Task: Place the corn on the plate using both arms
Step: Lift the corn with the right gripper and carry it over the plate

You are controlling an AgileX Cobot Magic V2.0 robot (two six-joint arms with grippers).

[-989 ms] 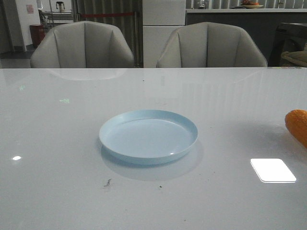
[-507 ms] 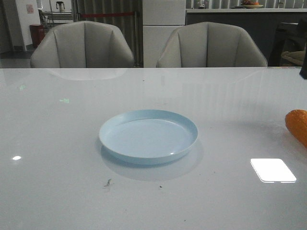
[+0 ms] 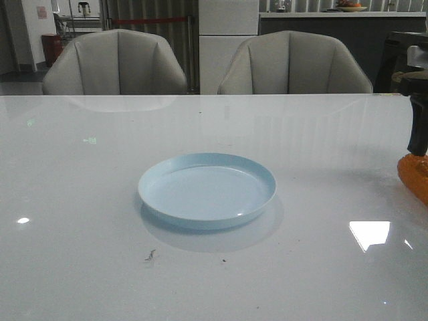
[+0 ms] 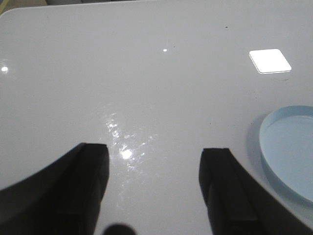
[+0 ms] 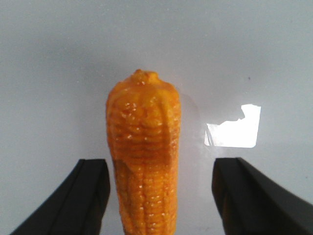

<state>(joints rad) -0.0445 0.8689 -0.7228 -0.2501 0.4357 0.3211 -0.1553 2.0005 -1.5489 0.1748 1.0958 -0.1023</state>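
The pale blue plate (image 3: 207,190) sits empty at the table's middle; its edge also shows in the left wrist view (image 4: 288,152). The orange-yellow corn (image 3: 415,174) lies on the table at the far right edge of the front view, partly cut off. My right gripper (image 5: 159,188) is open and straddles the corn (image 5: 144,156), with gaps on both sides; one black finger (image 3: 418,127) shows in the front view just above the corn. My left gripper (image 4: 154,183) is open and empty over bare table, left of the plate, and does not show in the front view.
The glossy white table (image 3: 80,200) shows bright light reflections (image 3: 369,232). Two grey chairs (image 3: 114,63) stand behind its far edge. Small dark specks (image 3: 150,255) lie in front of the plate.
My right arm has come down into the front view at the far right, over the corn. The reflection patch on the table has shrunk. Plate and corn have not moved.
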